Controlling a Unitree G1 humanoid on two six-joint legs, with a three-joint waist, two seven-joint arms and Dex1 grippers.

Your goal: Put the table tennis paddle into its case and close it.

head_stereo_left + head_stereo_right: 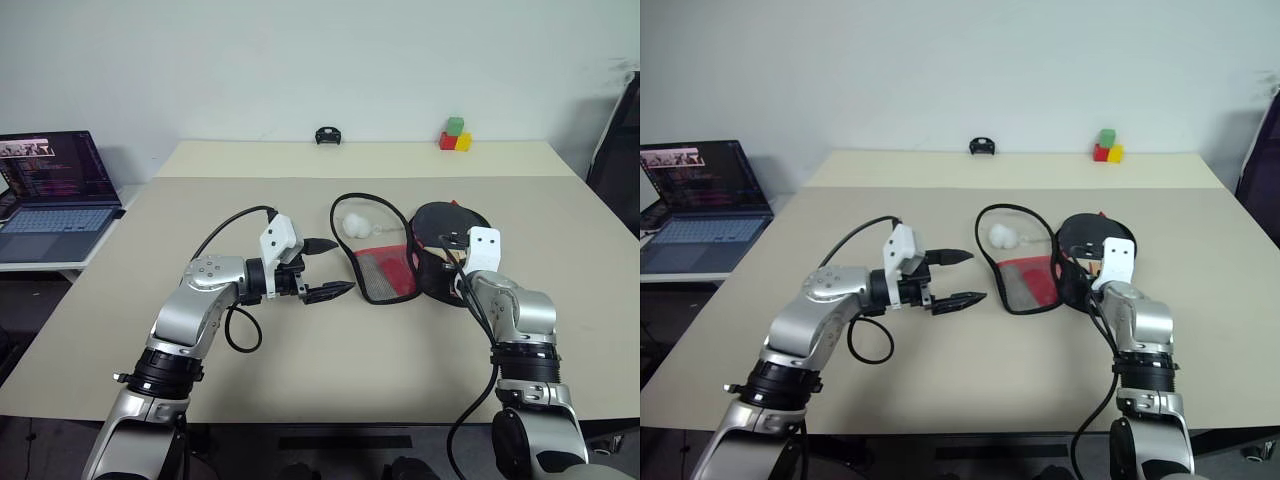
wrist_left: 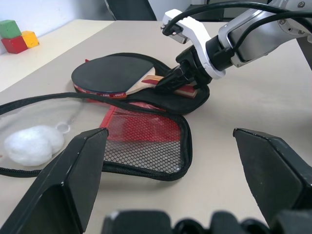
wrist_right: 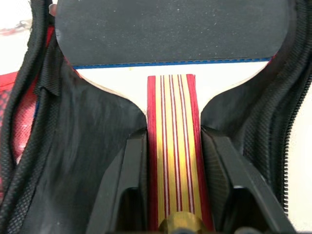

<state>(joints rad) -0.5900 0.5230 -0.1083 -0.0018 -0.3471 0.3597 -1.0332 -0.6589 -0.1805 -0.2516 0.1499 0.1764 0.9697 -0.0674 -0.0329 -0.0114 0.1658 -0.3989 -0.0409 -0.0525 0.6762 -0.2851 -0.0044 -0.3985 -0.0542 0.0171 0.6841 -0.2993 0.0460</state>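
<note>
The table tennis paddle (image 2: 117, 73) lies flat in the right half of its case (image 1: 385, 272), black face away from me and striped wooden handle (image 3: 174, 146) toward me. The case is unzipped and spread open on the table, with its red mesh flap (image 2: 141, 141) lying to the left. My right gripper (image 3: 174, 141) is shut on the handle, one black finger (image 3: 134, 170) pressed against each side. My left gripper (image 1: 340, 266) hovers open just left of the case, pointing right at it, with nothing between its fingers.
A white fluffy ball (image 1: 357, 226) rests on the far part of the open flap. At the table's far edge sit coloured blocks (image 1: 455, 135) and a small black object (image 1: 327, 135). An open laptop (image 1: 55, 190) stands on a side table to the left.
</note>
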